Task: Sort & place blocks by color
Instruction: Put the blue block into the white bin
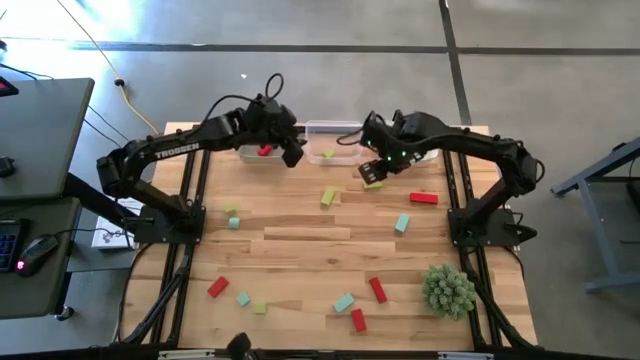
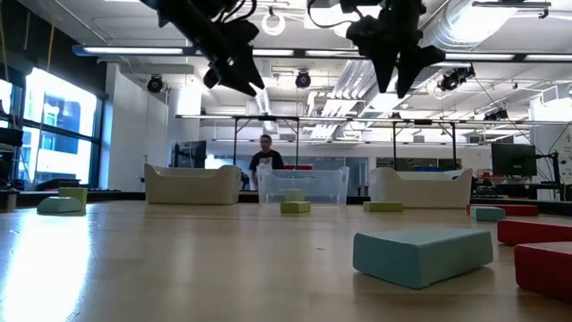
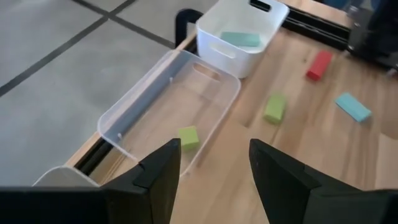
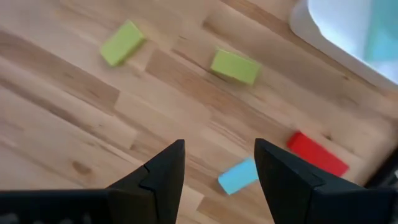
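blocks (image 1: pixel 328 197): judged light, rigid, smooth; best pinched across the short flat sides.
where: scattered over the table (image 1: pixel 300 260), most mid and near edge; some already in bins at the far edge.
left gripper (image 3: pixel 214 163): fingers apart, nothing held, above clear bin (image 3: pixel 163 102).
right gripper (image 4: pixel 219 163): fingers apart, empty; teal block (image 4: pixel 238 175) lies below the gap, untouched.

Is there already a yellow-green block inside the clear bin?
Yes. The left wrist view shows one yellow-green block lying on the floor of the clear bin, next to the white bin.
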